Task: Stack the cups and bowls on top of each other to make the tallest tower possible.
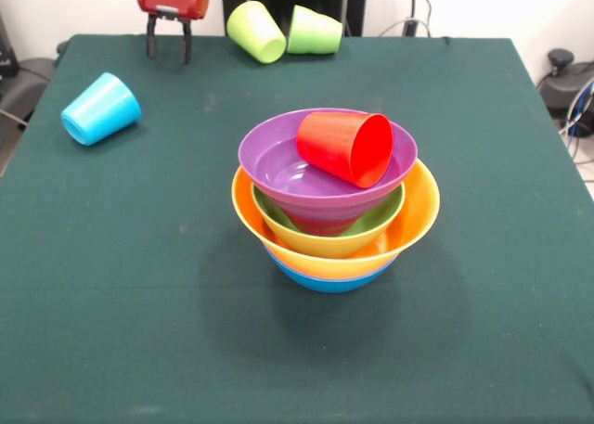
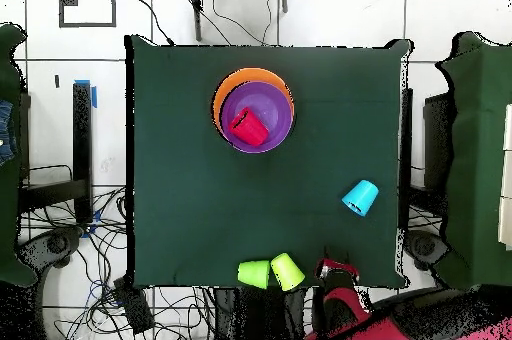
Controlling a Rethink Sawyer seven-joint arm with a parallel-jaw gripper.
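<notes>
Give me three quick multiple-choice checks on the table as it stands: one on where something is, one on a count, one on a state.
1. Where is the red cup?
A. In the purple bowl that tops the tower
B. On the cloth by the blue cup
C. In the gripper

2. How many cups lie loose on the table?
A. One
B. Three
C. Five

3. How does the blue cup lie?
A. Upright
B. Upside down
C. On its side

Answers: 1 A, it lies tipped inside that bowl. 2 B, the blue cup plus the yellow-green cup and green cup. 3 C, its mouth faces sideways.
</notes>
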